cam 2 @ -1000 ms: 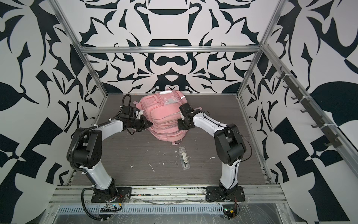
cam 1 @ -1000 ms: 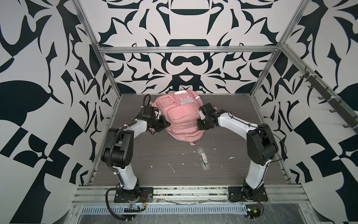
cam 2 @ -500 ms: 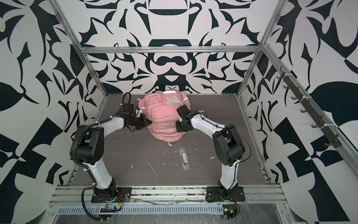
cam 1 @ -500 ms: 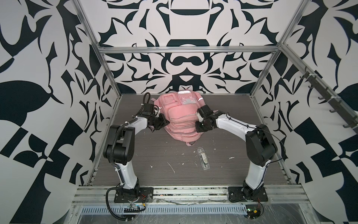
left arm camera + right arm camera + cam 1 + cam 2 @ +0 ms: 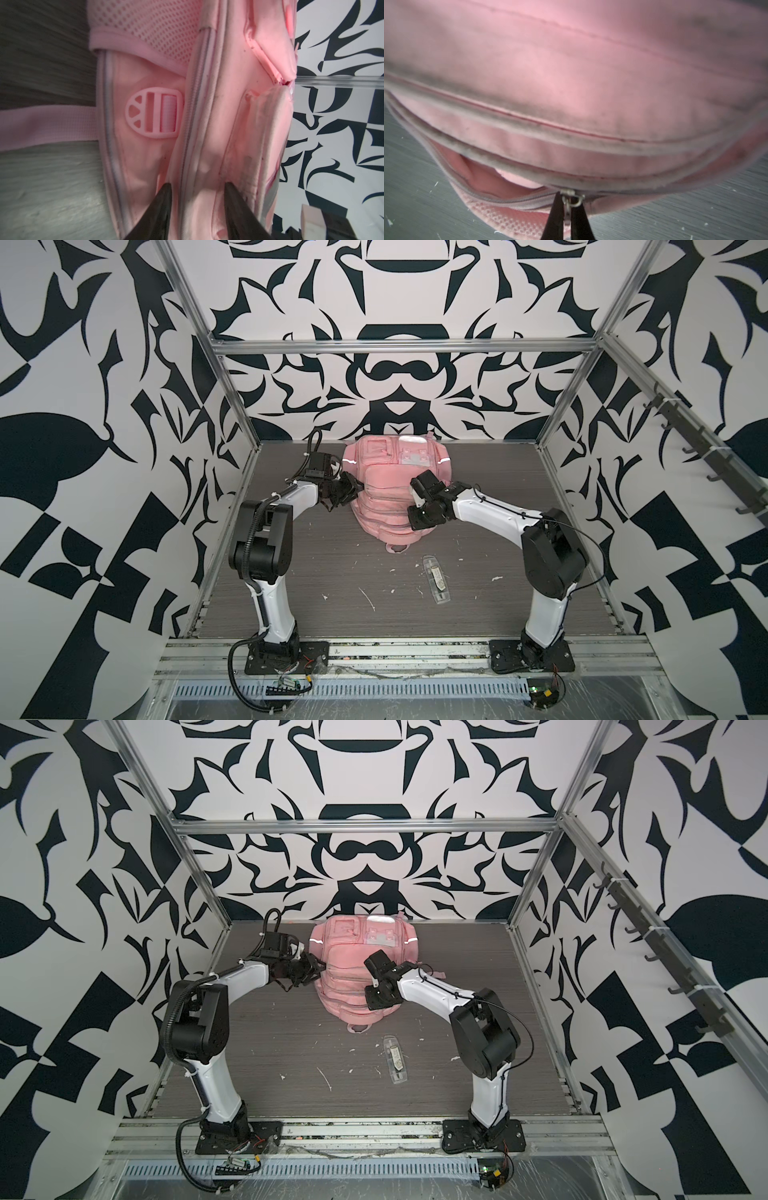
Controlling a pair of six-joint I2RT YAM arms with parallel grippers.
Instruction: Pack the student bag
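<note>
First, at the left, the left gripper [image 5: 356, 488] has its jaws apart, straddling a zip seam on the side of the student bag [image 5: 386, 493], close to a pink strap buckle [image 5: 154, 113]. The bag lies at the back middle of the table [image 5: 324, 572], front face up, with its carry loop toward the near edge. On the bag's right side, the right gripper [image 5: 569, 199] is clamped on the metal zip pull [image 5: 567, 209]. Beside it the main zip gapes, and only pink lining [image 5: 492, 172] shows inside. What the bag holds cannot be told. Further right and nearer, well apart from the bag, lies a clear flat case [image 5: 434, 580]; its small contents are too small to name.

There is one bag, one clear case, two arms and two reflective strips [image 5: 351, 462] on the bag.

The table is dark grey wood grain, flecked with white scraps. Black-and-white patterned walls in an aluminium frame enclose it, and a rail of hooks [image 5: 698, 448] runs along the right wall.
</note>
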